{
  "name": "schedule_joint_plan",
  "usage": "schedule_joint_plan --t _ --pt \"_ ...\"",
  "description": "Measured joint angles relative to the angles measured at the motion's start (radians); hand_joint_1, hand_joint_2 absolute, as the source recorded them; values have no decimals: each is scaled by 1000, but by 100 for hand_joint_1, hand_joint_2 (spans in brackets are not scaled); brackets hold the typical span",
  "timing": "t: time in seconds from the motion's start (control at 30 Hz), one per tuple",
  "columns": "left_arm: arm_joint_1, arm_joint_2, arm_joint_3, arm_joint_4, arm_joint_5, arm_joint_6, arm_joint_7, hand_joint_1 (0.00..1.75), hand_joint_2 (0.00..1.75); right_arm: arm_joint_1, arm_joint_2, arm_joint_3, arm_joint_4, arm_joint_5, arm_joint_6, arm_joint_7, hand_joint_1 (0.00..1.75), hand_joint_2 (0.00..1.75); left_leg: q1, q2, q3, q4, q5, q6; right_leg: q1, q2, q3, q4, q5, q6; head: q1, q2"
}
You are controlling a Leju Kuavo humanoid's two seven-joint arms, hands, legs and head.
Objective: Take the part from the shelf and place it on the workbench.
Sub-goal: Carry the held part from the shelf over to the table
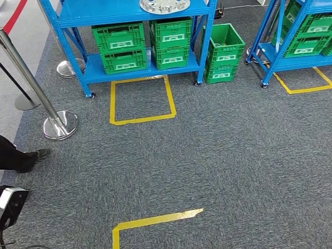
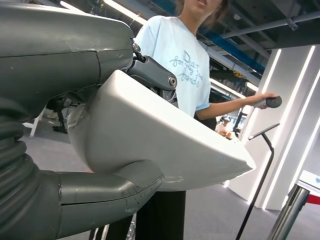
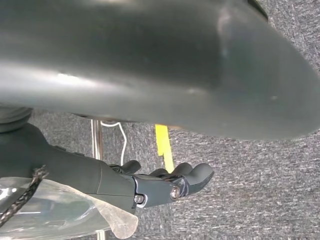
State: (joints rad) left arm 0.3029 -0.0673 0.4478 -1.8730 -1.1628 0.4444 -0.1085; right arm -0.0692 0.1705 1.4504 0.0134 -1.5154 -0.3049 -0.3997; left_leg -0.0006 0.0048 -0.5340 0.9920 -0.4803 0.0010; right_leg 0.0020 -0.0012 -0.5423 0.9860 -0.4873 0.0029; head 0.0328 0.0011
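Note:
The part [image 1: 164, 5], a round silver metal disc, lies on the upper level of the blue shelf [image 1: 133, 18] at the far side of the carpet, cut off by the head view's top edge. My left hand [image 2: 86, 50] hangs at my side, with thumb and dark fingers around a smooth white object. My right hand [image 3: 158, 182] also hangs low, its dark fingers stretched out over the grey carpet and holding nothing. Both hands are far from the shelf.
Green crates [image 1: 121, 46] fill the shelf's lower level and another crate [image 1: 224, 54] stands on the floor beside it. A second blue shelf [image 1: 297, 57] is at the right. Yellow tape [image 1: 141, 98] marks the floor. Stanchions [image 1: 58, 124] and a person's shoe [image 1: 23, 158] are at the left, where a person [image 2: 185, 65] stands close.

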Motion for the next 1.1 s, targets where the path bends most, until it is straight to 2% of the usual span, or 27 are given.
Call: schedule_joint_plan --t 0.93,1.1 --pt "1 -19 4 0 -9 -9 0 147 175 0 0 0 0 -3 4 -15 0 0 2 0 0 0 2 -1 3 0 -1 1 0 0 0 0" --pt "2 -23 6 0 -10 -18 -3 147 175 0 0 0 0 -4 39 -35 0 0 2 0 0 0 2 -1 3 0 -1 1 0 0 0 0"
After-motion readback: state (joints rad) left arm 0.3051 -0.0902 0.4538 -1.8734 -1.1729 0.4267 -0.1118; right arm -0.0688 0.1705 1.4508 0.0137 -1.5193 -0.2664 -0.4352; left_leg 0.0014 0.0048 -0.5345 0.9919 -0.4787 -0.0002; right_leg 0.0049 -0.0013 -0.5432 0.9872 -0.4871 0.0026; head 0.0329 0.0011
